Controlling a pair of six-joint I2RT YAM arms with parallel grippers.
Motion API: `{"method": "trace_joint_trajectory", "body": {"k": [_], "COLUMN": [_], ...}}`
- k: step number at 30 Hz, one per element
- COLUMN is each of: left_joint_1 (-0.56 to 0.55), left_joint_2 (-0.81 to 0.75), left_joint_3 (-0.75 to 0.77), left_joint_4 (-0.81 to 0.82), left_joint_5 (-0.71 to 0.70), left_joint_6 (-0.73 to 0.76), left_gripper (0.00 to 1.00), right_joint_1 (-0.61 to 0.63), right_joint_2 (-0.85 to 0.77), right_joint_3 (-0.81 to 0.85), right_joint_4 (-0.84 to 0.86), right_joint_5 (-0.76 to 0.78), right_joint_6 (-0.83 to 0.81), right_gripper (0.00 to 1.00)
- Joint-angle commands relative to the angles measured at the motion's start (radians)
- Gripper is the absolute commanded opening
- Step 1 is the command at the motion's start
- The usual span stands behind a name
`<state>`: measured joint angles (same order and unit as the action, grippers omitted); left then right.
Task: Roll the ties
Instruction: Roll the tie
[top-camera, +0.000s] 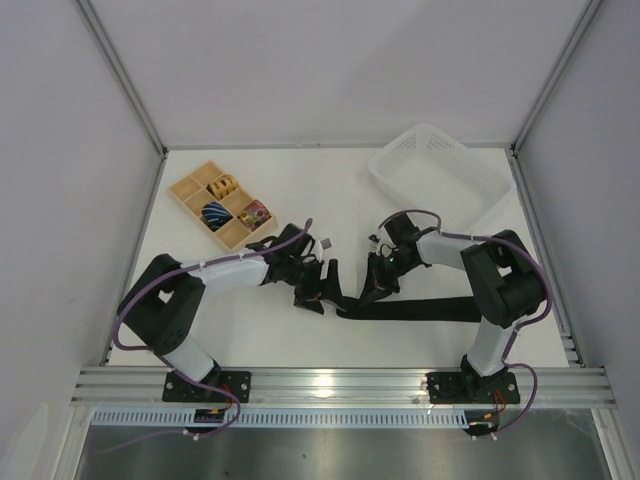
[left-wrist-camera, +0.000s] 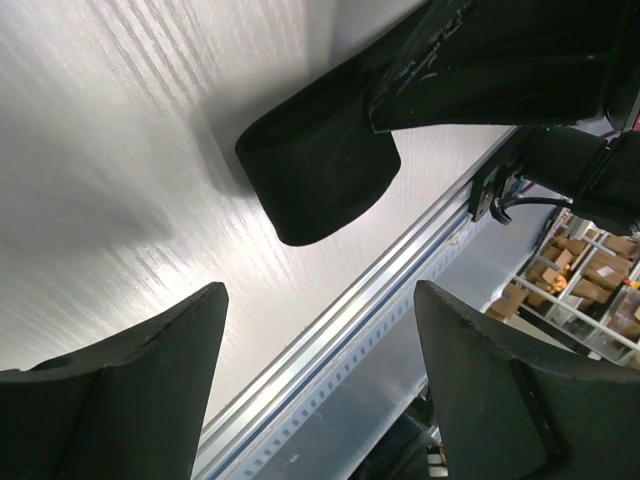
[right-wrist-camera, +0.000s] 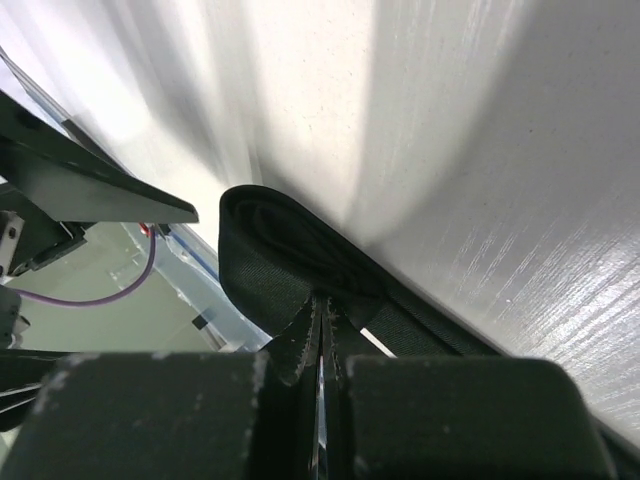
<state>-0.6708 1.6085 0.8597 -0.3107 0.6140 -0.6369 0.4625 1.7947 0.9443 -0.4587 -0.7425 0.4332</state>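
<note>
The top camera gives me the whole layout. The black tie (top-camera: 420, 308) lies as a flat band across the white table (top-camera: 300, 180) in front of the right arm. Its left end is gathered up under the right gripper (top-camera: 378, 285), and the left gripper (top-camera: 318, 290) is just beside that end. Further back sit a wooden tray (top-camera: 186, 190) holding three coloured coils (top-camera: 222, 185) and a white mesh basket (top-camera: 440, 175) — neither wrist camera shows those.

The right wrist camera shows me what the overhead view hides. The right gripper's fingers are pressed together, pinching the tie. The folded end bulges past their tips as a rounded loop of matte woven fabric and rests on the table.

From the left wrist camera, the left gripper's fingers (left-wrist-camera: 110, 400) are spread wide with only bare table between them. The same rounded fold lies ahead of them, touching neither finger. Close up, the tabletop has a faint streaked sheen.
</note>
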Motion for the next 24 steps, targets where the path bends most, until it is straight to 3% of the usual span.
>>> {"method": "trace_joint_trajectory", "body": {"k": [1,8,18,24], "left_joint_1": [0.000,0.005,0.005,0.000], "left_joint_2": [0.001,0.059,0.114,0.126], "left_joint_3": [-0.001,0.009,-0.017,-0.025], "left_joint_4": [0.041,0.044,0.107,0.100], "left_joint_5": [0.052,0.023,-0.020,-0.060], "left_joint_6": [-0.085,-0.251,-0.499,-0.544], "left_gripper": [0.81,0.82,0.76,0.72], "right_joint_1": [0.005,0.011,0.021,0.024], "right_joint_2": [-0.037,-0.043,-0.047,-0.054], "right_joint_3": [-0.001,-0.009,-0.013,-0.021], "right_joint_4": [0.028,0.028,0.038,0.046], "right_joint_5": [0.028,0.034,0.038,0.040], "right_joint_6": [-0.010,-0.021,-0.019,-0.016], "right_gripper": [0.00,0.00,0.00,0.00]}}
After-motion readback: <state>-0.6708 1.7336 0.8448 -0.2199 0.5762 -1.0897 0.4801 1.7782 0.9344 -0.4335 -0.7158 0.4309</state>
